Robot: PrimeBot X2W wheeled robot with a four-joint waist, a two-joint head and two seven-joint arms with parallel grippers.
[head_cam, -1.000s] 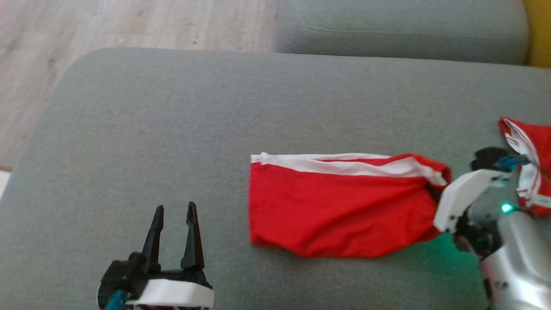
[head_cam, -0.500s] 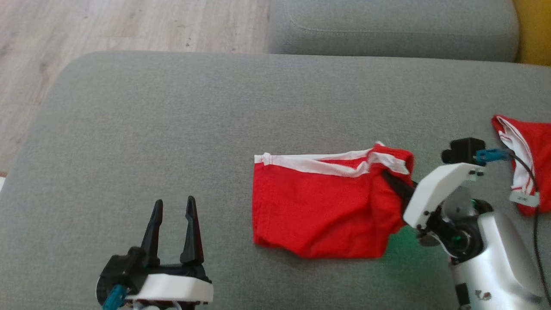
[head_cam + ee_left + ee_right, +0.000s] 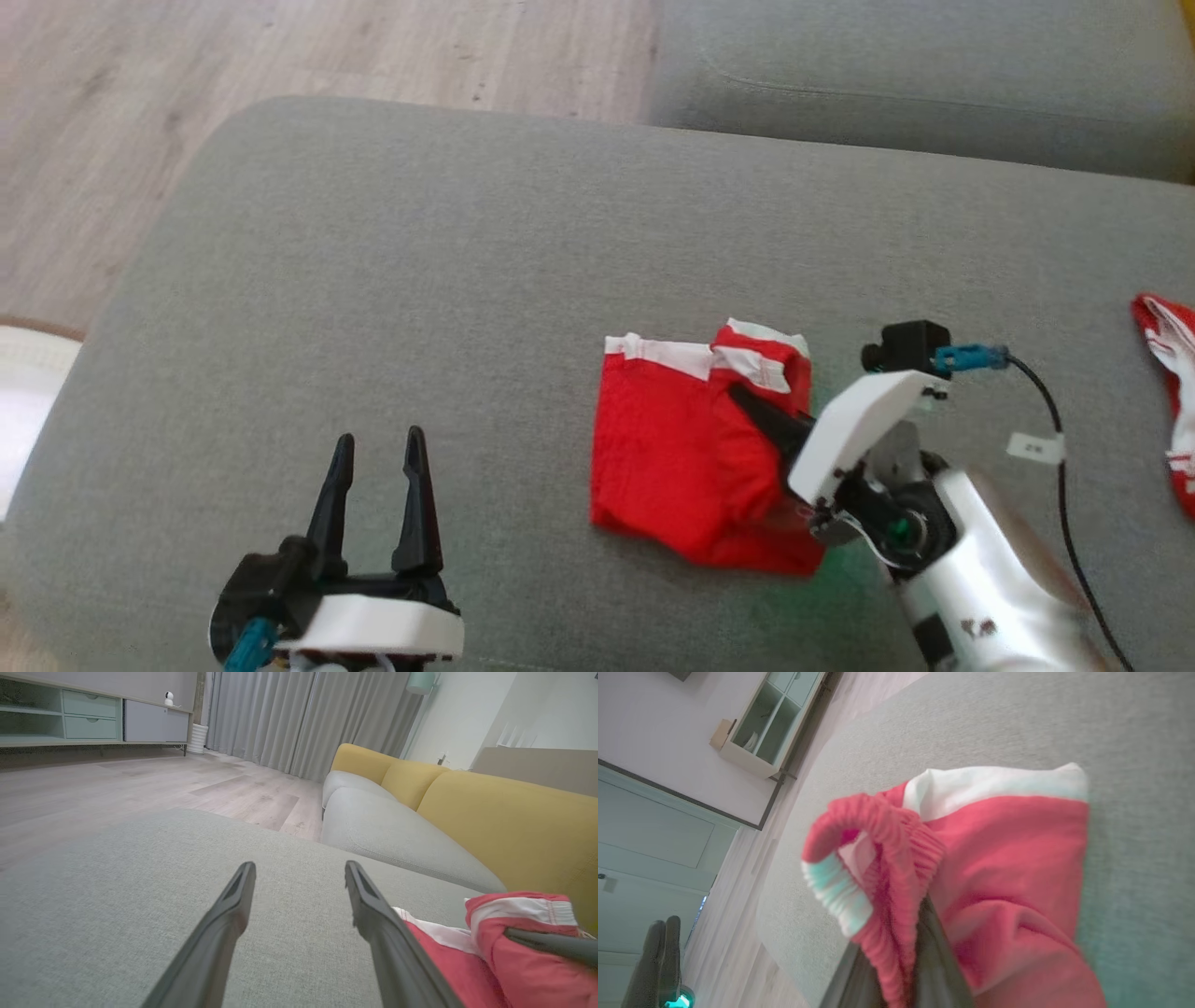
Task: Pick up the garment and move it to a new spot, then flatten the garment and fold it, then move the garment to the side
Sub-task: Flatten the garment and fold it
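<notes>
right gripper (image 3: 742, 401) pinching garment (image 3: 1008, 849), ribbed waistband (image 3: 896, 830) close-up

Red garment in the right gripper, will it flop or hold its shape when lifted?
Likely floppy: the red garment droops over the right gripper where its elastic edge is pinched. Probably light, since that one pinch holds a fold up. It may drag on the textured grey cushion.

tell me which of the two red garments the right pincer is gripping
The middle red garment: the right pincer is shut on its raised waistband edge. The other red garment lies apart at the head view's right edge, untouched.
</notes>
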